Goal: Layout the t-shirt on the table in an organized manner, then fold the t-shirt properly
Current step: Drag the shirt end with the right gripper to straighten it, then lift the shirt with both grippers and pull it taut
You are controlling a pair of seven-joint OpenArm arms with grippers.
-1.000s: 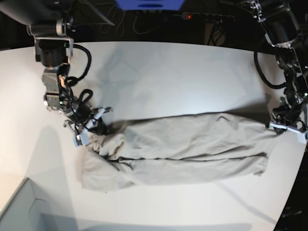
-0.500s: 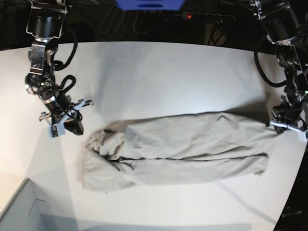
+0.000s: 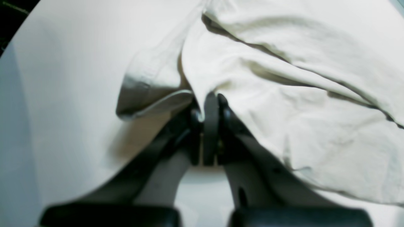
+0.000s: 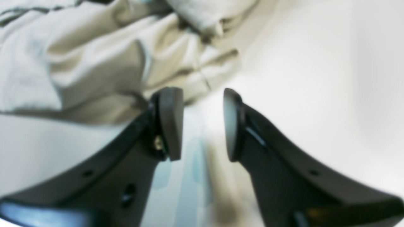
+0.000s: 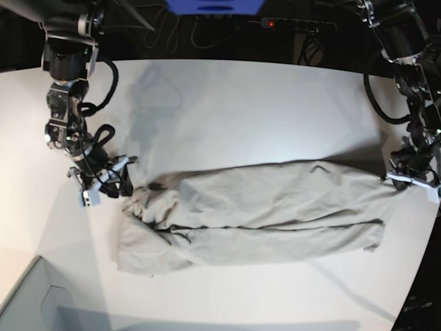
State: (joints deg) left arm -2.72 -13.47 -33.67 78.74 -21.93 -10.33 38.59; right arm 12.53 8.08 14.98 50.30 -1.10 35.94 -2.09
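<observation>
The light grey-beige t-shirt (image 5: 262,214) lies as a long crumpled band across the white table (image 5: 241,110). My left gripper (image 5: 394,181) is at the shirt's right end. In the left wrist view it (image 3: 205,105) is shut on a fold of the shirt (image 3: 284,94) next to a hemmed edge. My right gripper (image 5: 118,183) sits at the shirt's bunched left end. In the right wrist view it (image 4: 203,123) is open and empty just above the table, with the shirt (image 4: 79,63) just ahead and to the left of its pads.
A pale grey box corner (image 5: 27,303) sits at the bottom left. The table's curved edge (image 5: 431,227) runs close behind my left gripper. A power strip (image 5: 296,25) and cables lie beyond the far edge.
My right gripper was at the shirt's left end, pulled away to the left, and has now come back beside that end, open. The left arm and the shirt have not moved.
</observation>
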